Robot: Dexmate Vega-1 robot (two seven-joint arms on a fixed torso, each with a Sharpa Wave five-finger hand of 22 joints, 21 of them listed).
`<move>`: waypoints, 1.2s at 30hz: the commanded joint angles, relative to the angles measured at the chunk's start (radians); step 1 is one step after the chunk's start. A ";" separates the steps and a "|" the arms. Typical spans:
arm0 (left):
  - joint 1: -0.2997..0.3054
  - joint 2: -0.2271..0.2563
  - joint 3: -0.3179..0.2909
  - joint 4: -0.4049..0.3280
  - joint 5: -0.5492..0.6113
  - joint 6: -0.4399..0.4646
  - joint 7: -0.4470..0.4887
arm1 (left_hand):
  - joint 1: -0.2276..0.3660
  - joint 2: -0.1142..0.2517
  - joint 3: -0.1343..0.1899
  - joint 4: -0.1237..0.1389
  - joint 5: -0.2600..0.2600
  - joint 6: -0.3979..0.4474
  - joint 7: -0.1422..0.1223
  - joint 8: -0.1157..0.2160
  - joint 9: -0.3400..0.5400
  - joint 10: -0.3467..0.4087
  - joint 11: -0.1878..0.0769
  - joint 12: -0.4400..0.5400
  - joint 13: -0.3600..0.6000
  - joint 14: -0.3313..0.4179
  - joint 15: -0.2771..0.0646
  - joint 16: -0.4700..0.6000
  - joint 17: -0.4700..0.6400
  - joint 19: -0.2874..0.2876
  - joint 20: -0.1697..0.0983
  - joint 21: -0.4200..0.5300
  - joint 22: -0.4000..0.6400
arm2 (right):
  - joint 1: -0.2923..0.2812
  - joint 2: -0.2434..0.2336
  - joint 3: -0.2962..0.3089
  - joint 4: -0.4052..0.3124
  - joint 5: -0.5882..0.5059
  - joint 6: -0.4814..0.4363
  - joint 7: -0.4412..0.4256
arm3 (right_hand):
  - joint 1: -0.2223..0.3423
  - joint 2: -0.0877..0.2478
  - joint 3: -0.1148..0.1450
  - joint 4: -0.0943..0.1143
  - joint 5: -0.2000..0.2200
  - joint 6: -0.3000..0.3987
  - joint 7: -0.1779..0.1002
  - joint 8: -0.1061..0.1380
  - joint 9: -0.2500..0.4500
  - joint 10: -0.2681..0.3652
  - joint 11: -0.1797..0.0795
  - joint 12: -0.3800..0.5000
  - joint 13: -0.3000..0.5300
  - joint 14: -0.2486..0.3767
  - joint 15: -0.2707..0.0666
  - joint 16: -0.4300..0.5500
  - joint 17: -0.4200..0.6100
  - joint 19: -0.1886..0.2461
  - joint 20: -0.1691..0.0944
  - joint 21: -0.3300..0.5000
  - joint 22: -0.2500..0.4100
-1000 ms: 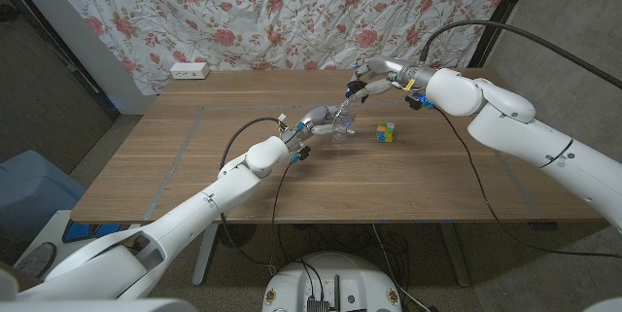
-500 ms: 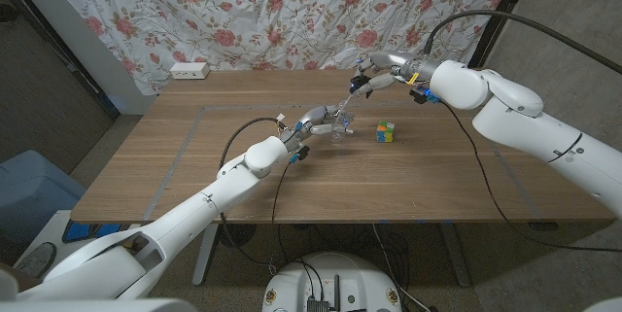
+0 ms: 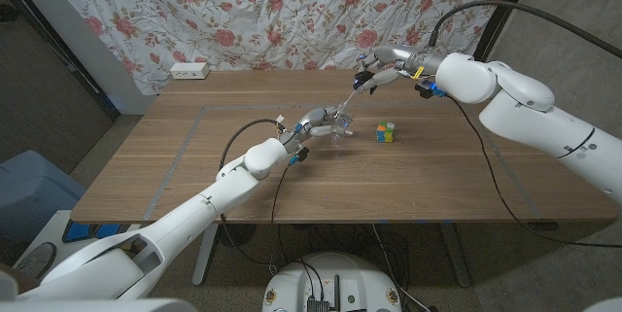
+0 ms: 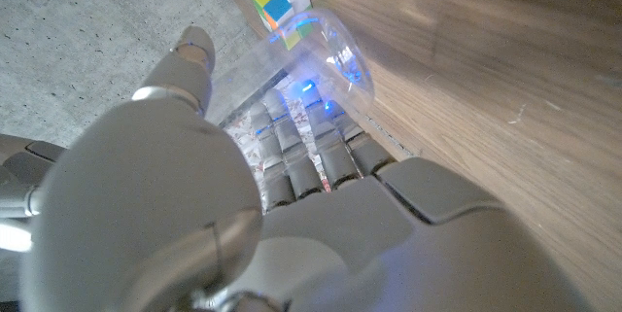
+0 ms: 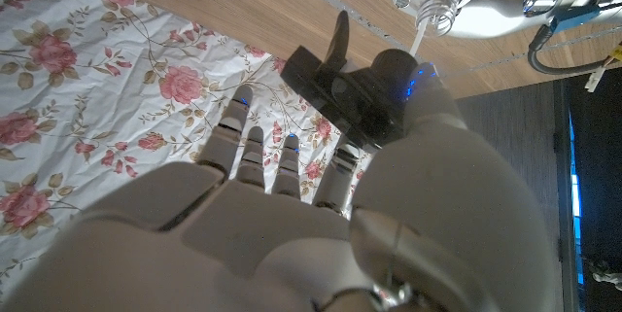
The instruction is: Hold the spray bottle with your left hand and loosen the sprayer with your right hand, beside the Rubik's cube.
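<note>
Clear plastic spray bottle (image 3: 337,130) gripped by left hand (image 3: 313,122), beside multicoloured Rubik's cube (image 3: 386,132).
Black sprayer head (image 5: 355,84) lifted off in right hand (image 3: 374,71); dip tube could snag neck, tip bottle.

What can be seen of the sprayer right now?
The sprayer is a black trigger head, plastic by its look, with a thin pale dip tube running down from it. It is off the clear spray bottle: the right wrist view shows the bottle's bare threaded neck open, with the tube's lower end still inside the bottle. The right hand holds the sprayer above the table, and the left hand grips the bottle beside the Rubik's cube.
</note>
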 commanded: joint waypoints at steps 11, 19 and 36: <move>-0.011 -0.012 0.007 0.032 -0.006 -0.009 -0.014 | -0.107 0.122 0.026 0.024 -0.003 0.013 -0.003 0.006 0.005 0.011 -0.006 -0.002 0.002 0.003 -0.107 -0.003 0.003 0.009 -0.007 -0.003 0.002 | -0.010 -0.029 0.045 -0.047 0.044 -0.011 0.008 | 0.004 0.009 0.006 0.007 0.002 0.003 -0.006 0.005 -0.002 0.011 -0.003 -0.008 0.003 0.007 0.004 0.004 0.002 0.001 0.000 -0.001 0.000; -0.012 -0.014 0.009 0.035 -0.005 -0.007 -0.013 | -0.106 0.120 0.025 0.023 -0.003 0.014 -0.003 0.006 0.005 0.013 -0.007 -0.001 0.003 0.004 -0.107 -0.003 0.002 0.009 -0.008 -0.003 0.002 | -0.005 -0.033 0.051 -0.048 0.065 0.000 0.011 | 0.005 0.010 0.007 0.007 0.002 0.005 -0.006 0.006 -0.004 0.012 0.000 -0.009 0.004 0.009 0.003 0.005 0.002 0.001 0.000 -0.001 0.000; -0.010 -0.016 0.012 0.034 -0.001 -0.008 -0.008 | -0.106 0.122 0.025 0.024 -0.003 0.013 -0.001 0.006 0.005 0.015 -0.007 -0.002 0.004 0.003 -0.107 -0.003 0.003 0.009 -0.008 -0.003 0.002 | -0.007 -0.043 0.070 -0.058 0.078 0.012 -0.015 | 0.008 0.013 0.009 0.006 0.002 0.005 -0.003 0.007 -0.010 0.016 -0.002 -0.011 0.004 0.010 0.003 0.005 0.002 0.003 0.000 -0.002 0.000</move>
